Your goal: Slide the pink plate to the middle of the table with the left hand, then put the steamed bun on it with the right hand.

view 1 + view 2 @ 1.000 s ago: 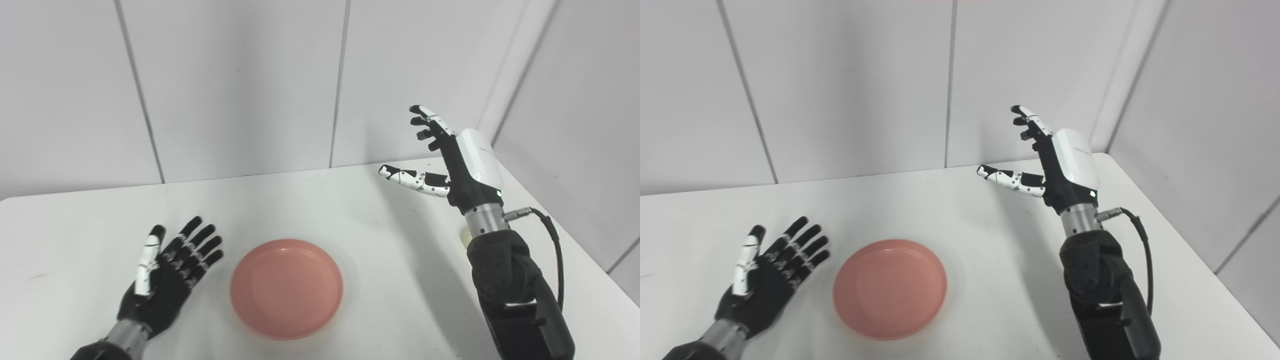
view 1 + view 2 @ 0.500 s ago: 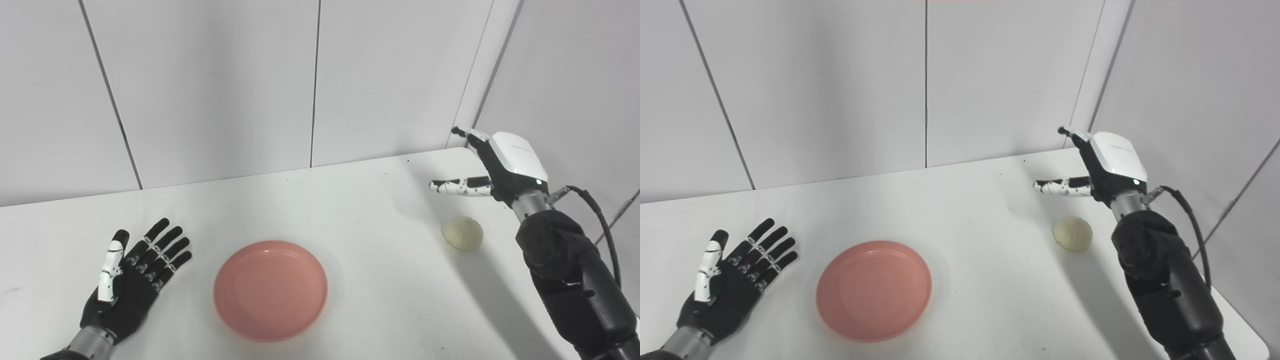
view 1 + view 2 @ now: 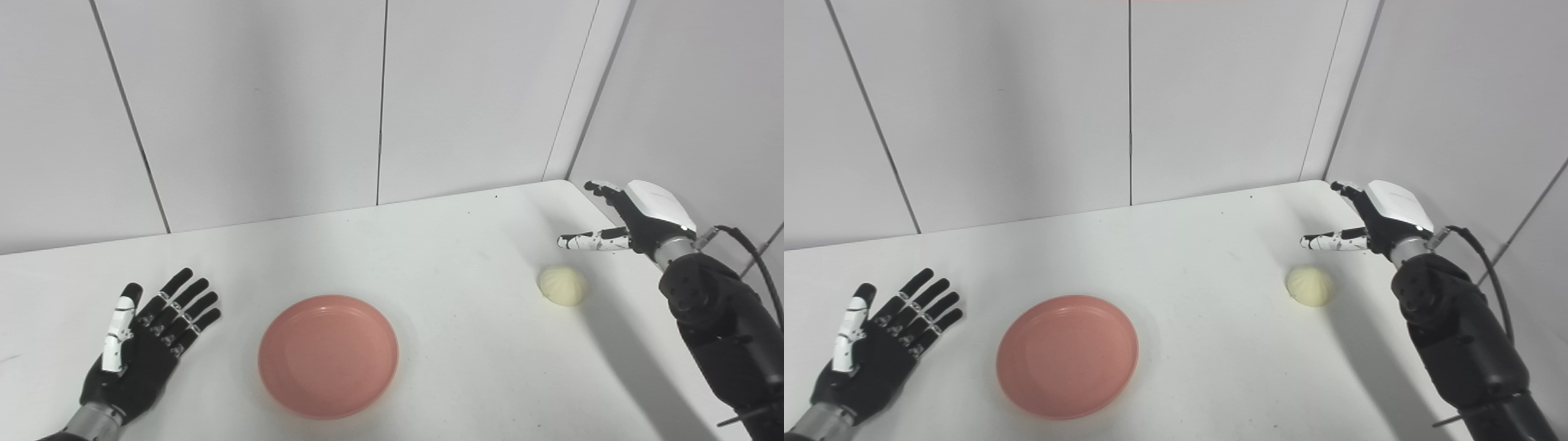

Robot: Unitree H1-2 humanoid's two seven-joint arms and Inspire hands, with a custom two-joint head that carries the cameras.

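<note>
Lower centre of the frame: pink plate (image 3: 328, 355), round, shallow, nothing on it, lying flat on the white table (image 3: 429, 257).

Lower left corner: left hand (image 3: 142, 350), black, with a white-marked thumb, palm turned up, fingers spread apart and holding nothing; it lies just beside the plate's left rim, a strip of bare tabletop between them.

Right of centre: steamed bun (image 3: 563, 285), pale cream, rounded, resting on the table well apart from the plate and near the right-hand edge.

Right side, above the bun: right hand (image 3: 637, 214), white-backed, fingers extended toward the far corner and thumb stretched out to the left, nothing in its grasp. It sits just beyond and to the right of the bun, not touching it. Its black forearm (image 3: 723, 324) enters from the lower right, with a black cable (image 3: 756, 251) looping off the wrist.

Upper half of the frame: pale grey wall panels (image 3: 257, 104) with vertical seams, meeting in a corner at upper right.
</note>
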